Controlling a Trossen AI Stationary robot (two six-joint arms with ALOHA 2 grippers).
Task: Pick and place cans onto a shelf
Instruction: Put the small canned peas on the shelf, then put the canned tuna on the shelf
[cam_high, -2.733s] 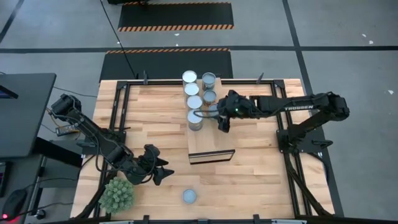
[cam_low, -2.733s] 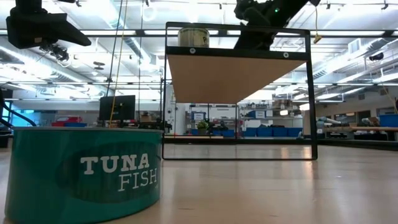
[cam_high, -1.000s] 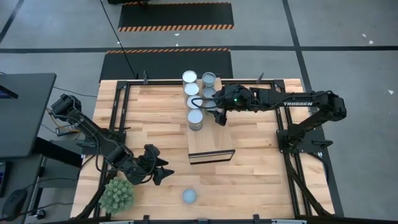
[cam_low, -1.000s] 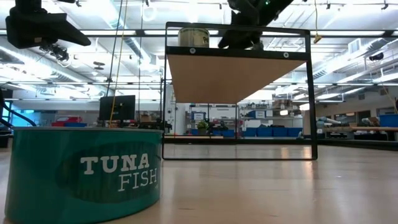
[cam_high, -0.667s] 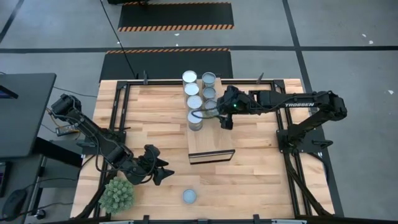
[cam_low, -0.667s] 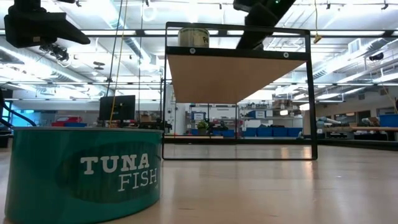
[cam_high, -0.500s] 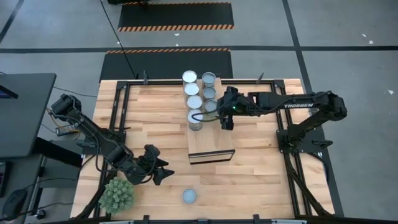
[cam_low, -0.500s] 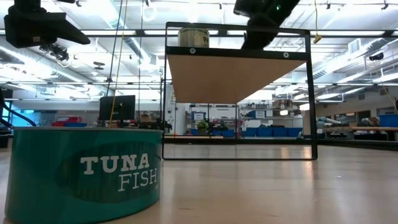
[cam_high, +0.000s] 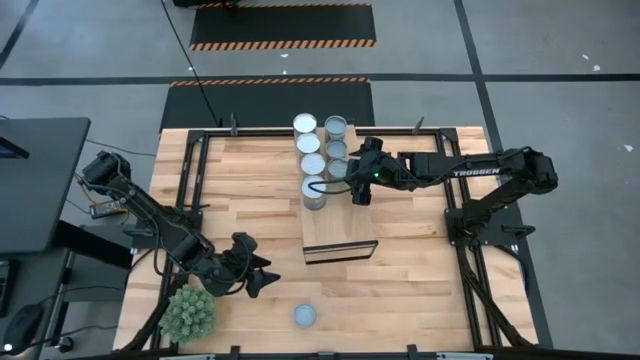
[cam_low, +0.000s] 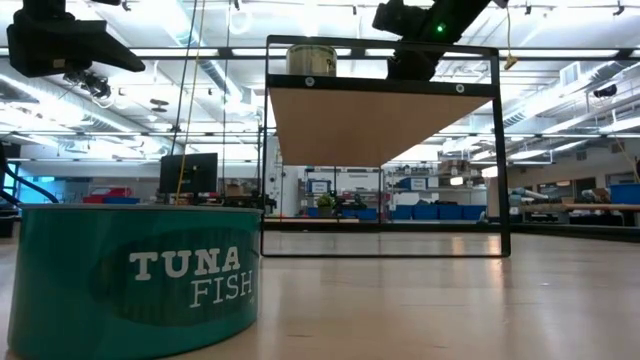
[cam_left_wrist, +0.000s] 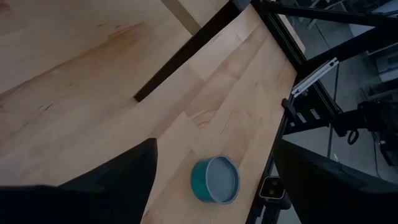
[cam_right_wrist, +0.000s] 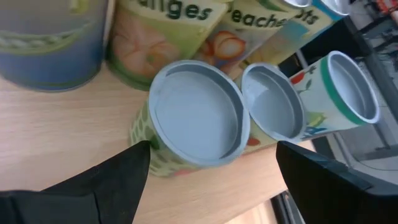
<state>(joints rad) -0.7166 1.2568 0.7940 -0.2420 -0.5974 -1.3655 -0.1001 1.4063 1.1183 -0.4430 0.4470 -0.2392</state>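
Note:
Several cans stand upright in two rows on the far part of the light-wood shelf (cam_high: 340, 218). My right gripper (cam_high: 357, 190) (cam_right_wrist: 211, 149) is open at the near end of the right row. Its fingers stand just short of a green-labelled can with a grey top (cam_right_wrist: 198, 118) (cam_high: 341, 170) and touch nothing that I can see. One teal tuna can (cam_high: 305, 316) (cam_low: 130, 275) (cam_left_wrist: 216, 180) stands on its base on the table near the front edge. My left gripper (cam_high: 256, 276) (cam_left_wrist: 214, 149) is open and empty, left of the shelf and above the table.
A spiky green plant ball (cam_high: 188, 313) sits at the table's near left corner. The shelf stands on a dark frame (cam_low: 380, 90), with open room under its top. A tall can (cam_high: 314, 189) (cam_low: 311, 60) ends the left row.
My right gripper has moved a little along the right row of cans, toward the table's far end. The near cans of the right row have moved a little the same way.

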